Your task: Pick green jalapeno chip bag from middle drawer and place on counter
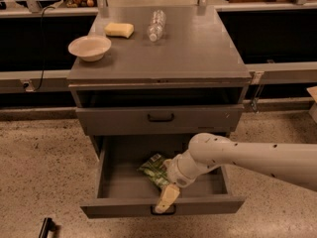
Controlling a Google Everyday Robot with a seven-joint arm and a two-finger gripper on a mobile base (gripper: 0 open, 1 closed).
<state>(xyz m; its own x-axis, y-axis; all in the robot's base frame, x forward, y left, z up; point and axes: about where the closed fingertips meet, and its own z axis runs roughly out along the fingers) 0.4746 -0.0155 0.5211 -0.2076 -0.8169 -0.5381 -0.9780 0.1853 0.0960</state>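
The green jalapeno chip bag (pixel 153 166) lies wrinkled on the floor of the open middle drawer (pixel 114 185), near its middle. My gripper (pixel 167 198) hangs at the end of the white arm (pixel 237 155), which reaches in from the right. It is low over the drawer's front wall, just in front of and right of the bag, and the wrist covers the bag's right edge. I cannot tell whether it touches the bag. The counter (pixel 198 48) is the grey worktop above.
On the counter stand a white bowl (pixel 89 47) at the left, a yellow sponge block (pixel 119 29) and a clear plastic bottle (pixel 157 25) at the back. A closed drawer front (pixel 161 118) sits above the open drawer. Speckled floor surrounds the cabinet.
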